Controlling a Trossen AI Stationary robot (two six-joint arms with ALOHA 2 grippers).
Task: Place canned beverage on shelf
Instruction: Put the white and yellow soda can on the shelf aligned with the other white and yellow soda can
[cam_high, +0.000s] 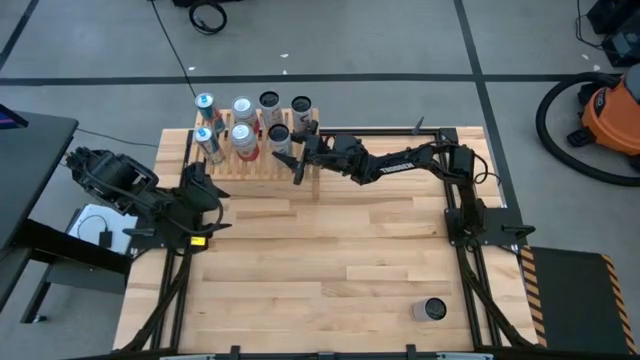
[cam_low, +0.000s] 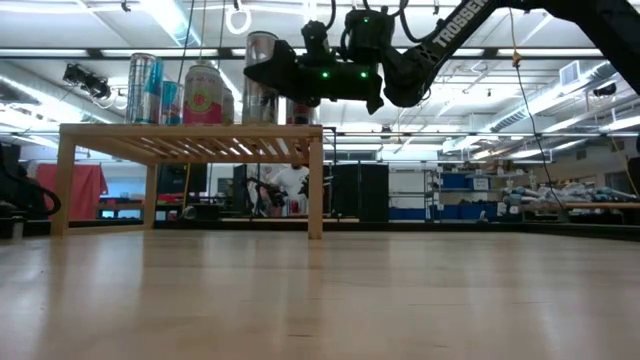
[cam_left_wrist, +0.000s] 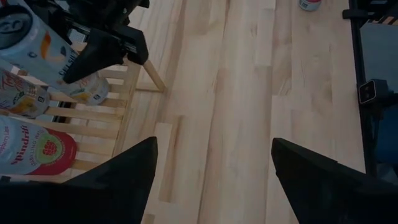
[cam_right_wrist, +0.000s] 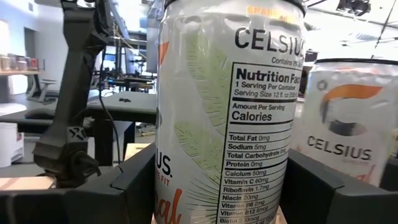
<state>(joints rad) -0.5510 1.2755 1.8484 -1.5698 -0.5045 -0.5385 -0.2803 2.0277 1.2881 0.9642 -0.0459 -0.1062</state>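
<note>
1. Six cans or so stand on the shelf (cam_high: 255, 160) at the table's (cam_high: 330, 270) far left edge, so most of the job looks done; it is a low slatted wooden rack.
2. Right gripper (cam_high: 291, 155) reaches over the shelf's near right part, its jaws on either side of a tall pale can (cam_right_wrist: 227, 118) and seemingly clasping it; I judge this can is being set down and not yet let go.
3. Left gripper (cam_high: 205, 190) waits by the shelf's near left corner, fingers (cam_left_wrist: 124, 177) spread and holding nothing.
4. One more can (cam_high: 432, 310) stands alone near the table's front right corner, well apart from the rack; it probably remains to be fetched.
5. Neighbouring cans crowd close beside the held one, another pale can (cam_right_wrist: 351, 124) just next to it, so backing out could knock them.
</note>
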